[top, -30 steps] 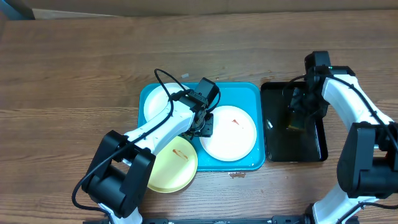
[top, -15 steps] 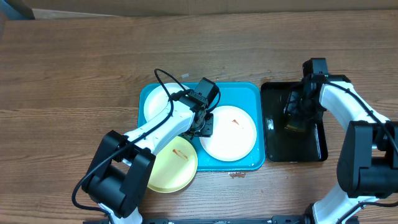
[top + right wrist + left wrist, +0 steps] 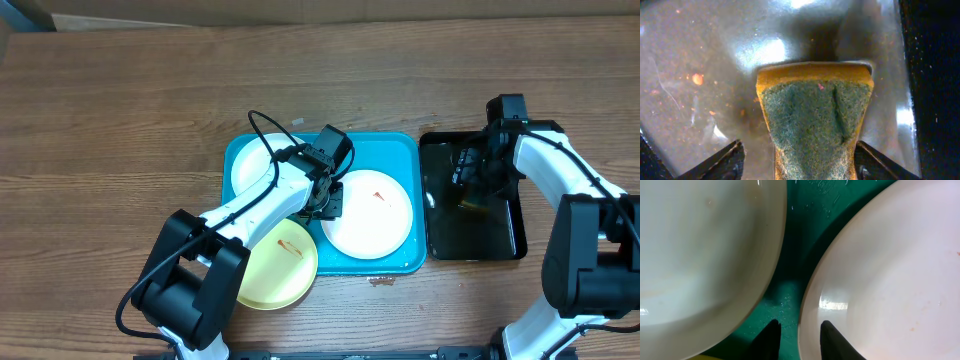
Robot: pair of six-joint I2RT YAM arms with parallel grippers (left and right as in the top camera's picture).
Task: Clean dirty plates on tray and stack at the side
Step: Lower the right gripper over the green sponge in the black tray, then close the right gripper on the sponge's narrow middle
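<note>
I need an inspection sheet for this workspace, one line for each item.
Surface: wooden table, bare around the trays.
Job's things: turquoise tray holds two white plates. The right white plate has a red smear; the left white plate shows none. The yellow-green plate, smeared, overhangs the tray's front-left corner.
Cleaning things: black tray, wet, holds a green-faced sponge.
Grippers: left gripper open, straddling the right white plate's rim; right gripper open, either side of the sponge.
Cables: black cable loops above the left arm.
Surroundings: pale board along the far edge.
</note>
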